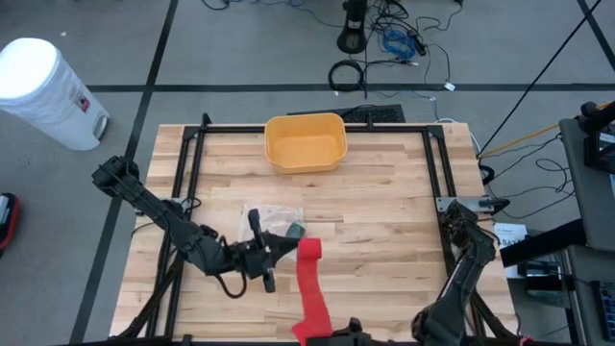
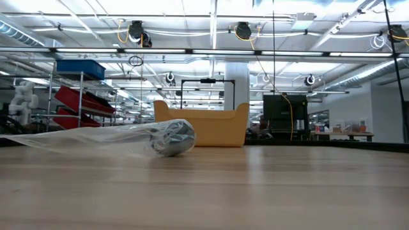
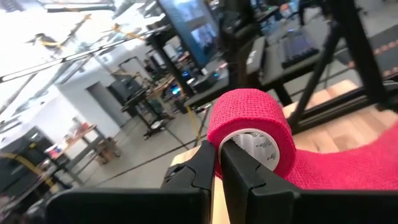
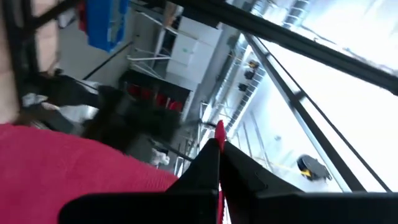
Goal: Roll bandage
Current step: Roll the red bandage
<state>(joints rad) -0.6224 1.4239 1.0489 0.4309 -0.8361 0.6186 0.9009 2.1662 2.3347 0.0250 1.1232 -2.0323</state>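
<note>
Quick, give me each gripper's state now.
Left gripper: shut on the red bandage roll.
Right gripper: shut on the bandage's loose end.

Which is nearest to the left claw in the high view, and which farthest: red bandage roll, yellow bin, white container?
From the left claw:
1. Red bandage roll, right at the claw, near the table's front.
2. Yellow bin, at the table's back edge.
3. White container, on the floor off the table's left rear corner.

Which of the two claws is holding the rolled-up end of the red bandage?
The left claw: it grips the bandage roll. The right claw pinches the flat loose end at the table's near edge.
</note>
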